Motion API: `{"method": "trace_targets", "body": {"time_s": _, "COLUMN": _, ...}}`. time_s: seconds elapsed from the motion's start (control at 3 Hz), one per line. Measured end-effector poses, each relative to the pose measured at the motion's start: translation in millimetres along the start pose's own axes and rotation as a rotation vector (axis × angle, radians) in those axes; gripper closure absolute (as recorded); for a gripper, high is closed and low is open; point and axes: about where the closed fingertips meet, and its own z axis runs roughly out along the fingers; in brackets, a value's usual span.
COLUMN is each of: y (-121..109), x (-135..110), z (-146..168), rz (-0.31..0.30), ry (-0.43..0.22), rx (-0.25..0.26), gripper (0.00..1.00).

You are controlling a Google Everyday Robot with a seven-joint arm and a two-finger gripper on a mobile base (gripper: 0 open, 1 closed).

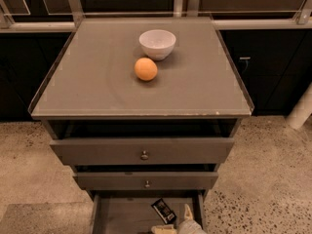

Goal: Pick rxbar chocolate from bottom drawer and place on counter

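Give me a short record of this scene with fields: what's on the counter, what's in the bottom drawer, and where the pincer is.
counter: grey top holding a white bowl and an orange, close together, with the orange nearer the front
knobbed drawers: two, top and middle, above the bottom drawer
bottom drawer: open, with a black-wrapped snack bar lying flat on its floor
pincer: at the view's lower edge, over the bottom drawer, just right of the snack bar; contact unclear
progress: snack bar not yet on the counter
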Motion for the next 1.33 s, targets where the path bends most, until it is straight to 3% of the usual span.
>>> {"method": "trace_targets", "body": {"time_s": 0.67, "y": -12, "x": 19, "z": 23, "rz": -0.052, "ry": 0.048, "rx": 0.045, "gripper": 0.00}}
{"method": "trace_targets", "body": {"time_s": 1.33, "y": -29, "x": 27, "z": 62, "rz": -0.143, "ry": 0.078, "rx": 0.037, "gripper": 0.00}}
